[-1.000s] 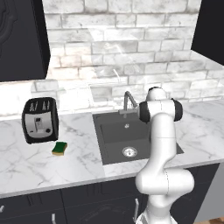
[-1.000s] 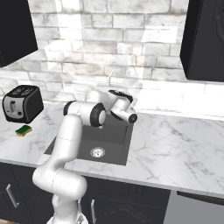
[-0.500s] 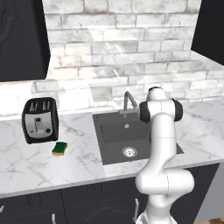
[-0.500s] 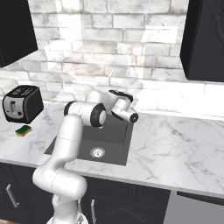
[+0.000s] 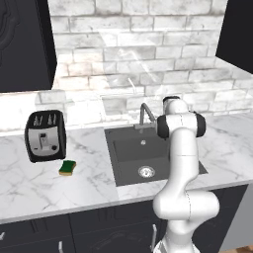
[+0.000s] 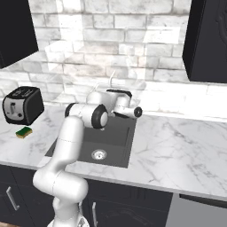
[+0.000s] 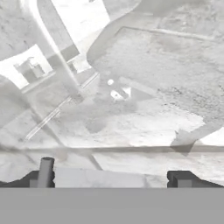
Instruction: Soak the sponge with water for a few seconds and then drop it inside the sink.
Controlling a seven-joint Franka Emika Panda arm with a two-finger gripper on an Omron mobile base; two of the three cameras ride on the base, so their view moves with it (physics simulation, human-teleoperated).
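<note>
One small sponge (image 5: 67, 168), soft and light, waits unheld.
It lies flat on the tabletop (image 5: 29, 185) near the front, just before the toaster (image 5: 45, 135), well left of the sink (image 5: 128, 168); the hand (image 7: 111, 177), spread wide and empty, should pinch its long sides.

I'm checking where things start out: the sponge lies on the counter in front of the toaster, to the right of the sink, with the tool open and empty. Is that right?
One detail is off. The sponge does lie on the counter in front of the toaster, but to the left of the sink, as the left base view shows. The tool is open and empty.
</note>
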